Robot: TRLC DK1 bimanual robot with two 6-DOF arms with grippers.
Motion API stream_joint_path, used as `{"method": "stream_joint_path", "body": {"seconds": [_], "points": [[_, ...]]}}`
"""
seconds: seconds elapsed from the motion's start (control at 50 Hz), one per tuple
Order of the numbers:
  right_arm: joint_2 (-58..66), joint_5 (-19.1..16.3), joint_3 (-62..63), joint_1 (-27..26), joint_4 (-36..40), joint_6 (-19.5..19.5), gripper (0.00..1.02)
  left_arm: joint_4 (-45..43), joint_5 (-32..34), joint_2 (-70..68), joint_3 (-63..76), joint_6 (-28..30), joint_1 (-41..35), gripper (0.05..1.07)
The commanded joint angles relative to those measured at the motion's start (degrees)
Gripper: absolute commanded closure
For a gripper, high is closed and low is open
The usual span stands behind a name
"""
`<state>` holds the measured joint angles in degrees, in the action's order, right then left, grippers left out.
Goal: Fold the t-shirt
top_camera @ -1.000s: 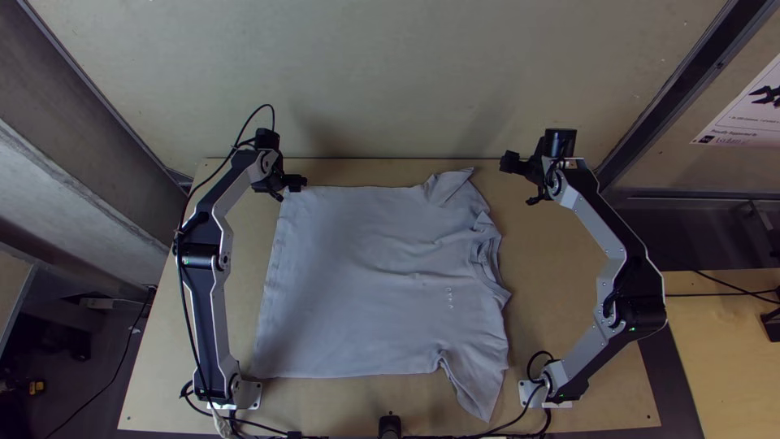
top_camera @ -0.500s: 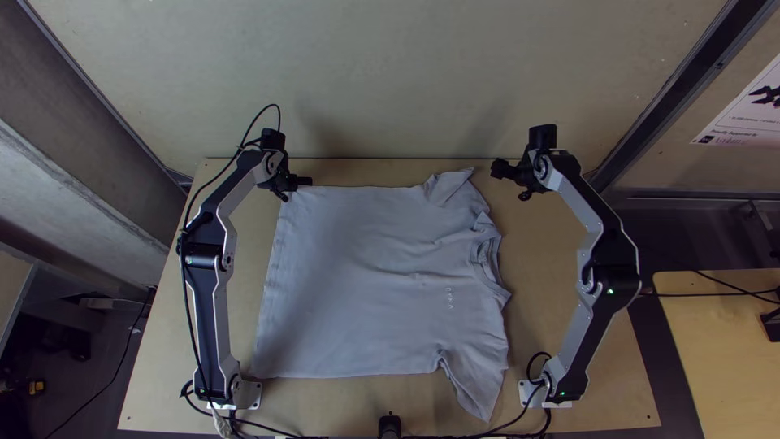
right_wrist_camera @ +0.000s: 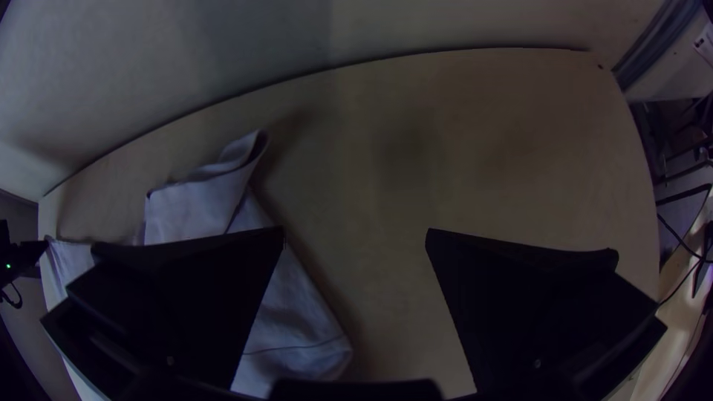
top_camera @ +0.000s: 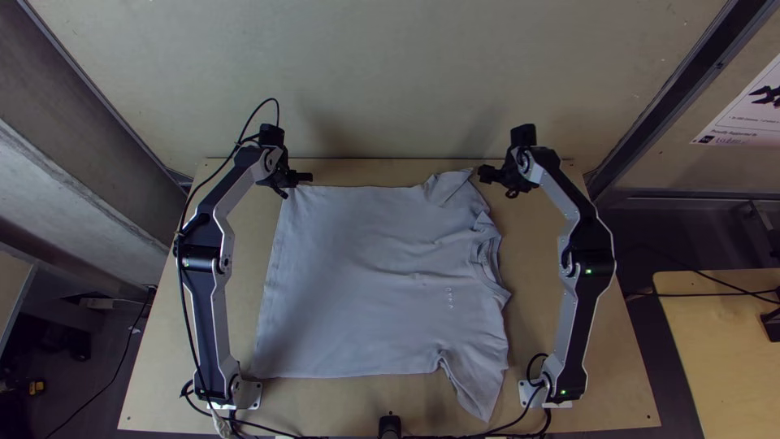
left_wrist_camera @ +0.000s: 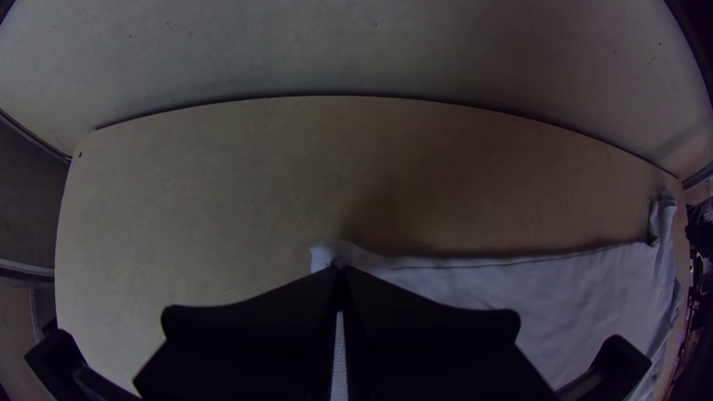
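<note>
A light grey t-shirt [top_camera: 366,276] lies spread with its hem toward the left arm and its collar toward the right one. At the shirt's far hem corner is my left gripper [top_camera: 301,179]; in the left wrist view that gripper [left_wrist_camera: 339,271] is shut on the shirt's corner [left_wrist_camera: 324,256]. My right gripper [top_camera: 487,174] hangs beside the far sleeve [top_camera: 447,185], whose edge is turned up. The right wrist view has this gripper [right_wrist_camera: 356,234] open over bare wood, the sleeve [right_wrist_camera: 200,204] lying to one side between and beyond its fingers.
The light wooden table [top_camera: 609,358] ends at a pale wall [top_camera: 390,73] on its far side. Black cables [top_camera: 520,419] run along the near edge around both arm bases. A second wooden surface [top_camera: 723,349] stands at the right.
The right arm has swung leftward, bringing its gripper closer to the far sleeve. My left gripper has shifted slightly, while the shirt lies as before.
</note>
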<state>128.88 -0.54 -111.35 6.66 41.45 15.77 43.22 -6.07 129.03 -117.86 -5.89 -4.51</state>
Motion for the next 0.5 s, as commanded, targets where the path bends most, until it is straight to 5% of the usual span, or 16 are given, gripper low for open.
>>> {"method": "stream_joint_path", "body": {"seconds": [0.0,0.3,0.48], "points": [[3.0,-0.3,-1.9,1.5,1.3,-1.3,0.16,0.9,0.4,-2.6,-0.8,-1.2,-0.2,1.05],[6.9,-0.3,-5.1,4.2,3.5,-1.5,0.17,0.9,0.4,-2.7,-0.9,-1.2,-0.1,1.05],[8.2,-0.3,-6.0,6.2,3.7,-3.2,0.59,1.2,0.4,-3.0,-1.0,-1.3,-0.1,1.05]]}}
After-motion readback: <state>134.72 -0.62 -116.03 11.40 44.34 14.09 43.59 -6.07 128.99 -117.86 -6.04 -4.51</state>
